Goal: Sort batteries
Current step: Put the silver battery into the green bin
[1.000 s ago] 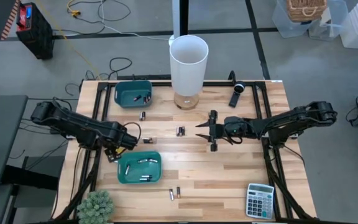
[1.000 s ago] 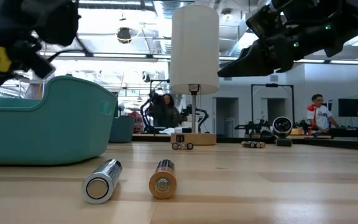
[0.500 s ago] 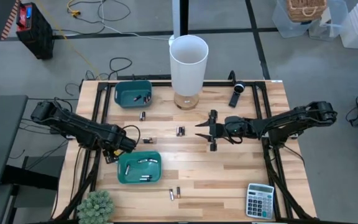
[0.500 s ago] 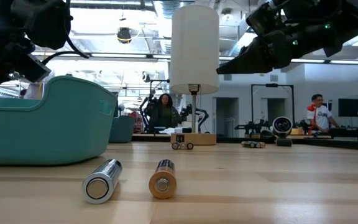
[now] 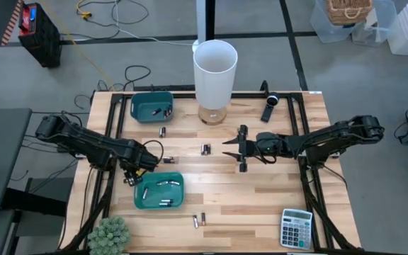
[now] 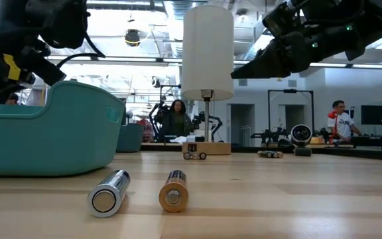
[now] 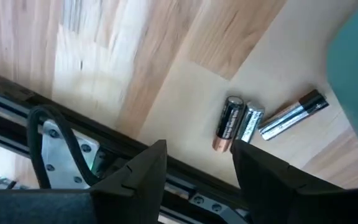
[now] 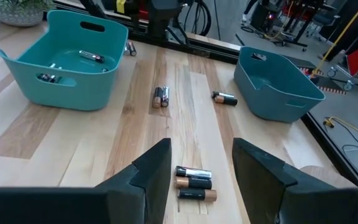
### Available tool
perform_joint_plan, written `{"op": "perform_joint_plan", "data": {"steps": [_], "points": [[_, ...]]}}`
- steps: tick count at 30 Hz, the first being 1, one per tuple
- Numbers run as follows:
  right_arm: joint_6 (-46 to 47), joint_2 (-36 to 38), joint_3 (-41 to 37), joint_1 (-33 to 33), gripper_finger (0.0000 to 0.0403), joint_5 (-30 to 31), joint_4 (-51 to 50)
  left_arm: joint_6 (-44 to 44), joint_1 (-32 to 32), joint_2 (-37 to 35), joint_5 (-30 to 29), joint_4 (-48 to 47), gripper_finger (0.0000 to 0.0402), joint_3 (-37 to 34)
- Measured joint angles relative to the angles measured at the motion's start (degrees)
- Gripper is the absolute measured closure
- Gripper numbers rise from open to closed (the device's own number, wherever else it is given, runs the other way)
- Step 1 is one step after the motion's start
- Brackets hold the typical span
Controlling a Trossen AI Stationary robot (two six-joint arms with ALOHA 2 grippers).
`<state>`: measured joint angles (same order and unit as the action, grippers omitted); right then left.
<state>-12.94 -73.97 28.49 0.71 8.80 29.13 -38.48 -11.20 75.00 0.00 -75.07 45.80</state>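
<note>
Several batteries lie loose on the wooden table (image 5: 275, 191): a pair, a cluster (image 5: 205, 149), another pair and a pair (image 5: 199, 220) near the front. More lie inside the near teal bin (image 5: 159, 191) and the far teal bin (image 5: 151, 106). My left gripper (image 5: 134, 170) hangs open, pointing down, at the near bin's left end. Below it, the left wrist view shows three batteries (image 7: 250, 121) on the wood, beyond my left gripper (image 7: 197, 155). My right gripper (image 5: 231, 149) hovers open and nearly level at mid-table, with a battery cluster (image 8: 194, 180) just ahead of my right gripper (image 8: 201, 155).
A tall white cylinder lamp (image 5: 214, 71) stands at the table's far middle. A black oblong device (image 5: 270, 108) lies at the far right, a calculator (image 5: 296, 228) at the near right corner and a plant (image 5: 108, 235) at the near left. People (image 6: 176, 119) stand in the room behind.
My left gripper has swayed slightly beside the near bin's left end and tipped a little, staying open. The batteries and bins lie where they were.
</note>
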Motion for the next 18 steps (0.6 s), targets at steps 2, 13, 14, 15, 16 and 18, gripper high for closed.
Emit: {"op": "perform_joint_plan", "data": {"steps": [2, 13, 14, 15, 16, 18], "points": [[0.0, 0.0, 0.0, 0.0, 0.0217, 0.0, 0.0, 0.1, -0.1, 0.2, 0.4, 0.3, 0.0223, -0.1], [0.0, 0.0, 0.0, 0.1, 0.0217, 0.0, -0.9, 3.9, -1.8, 0.2, 1.5, 0.8, 0.0223, -0.2], [0.0, 0.0, 0.0, 0.1, 0.0217, 0.0, -0.9, 4.4, -1.8, 0.2, 1.5, 0.7, 0.0223, -0.2], [0.0, 0.0, 0.0, 0.1, 0.0217, 0.0, -0.9, 4.9, -1.7, 0.2, 1.0, 0.7, 0.0223, -0.1], [0.0, 0.0, 0.0, 0.1, 0.0217, 0.0, -0.9, 5.3, -1.3, 0.2, -0.1, 0.6, 0.0223, 0.0], [0.0, 0.0, 0.0, 0.1, 0.0217, 0.0, -0.8, 4.8, 0.1, 0.2, -2.9, 0.7, 0.0223, 1.1]]}}
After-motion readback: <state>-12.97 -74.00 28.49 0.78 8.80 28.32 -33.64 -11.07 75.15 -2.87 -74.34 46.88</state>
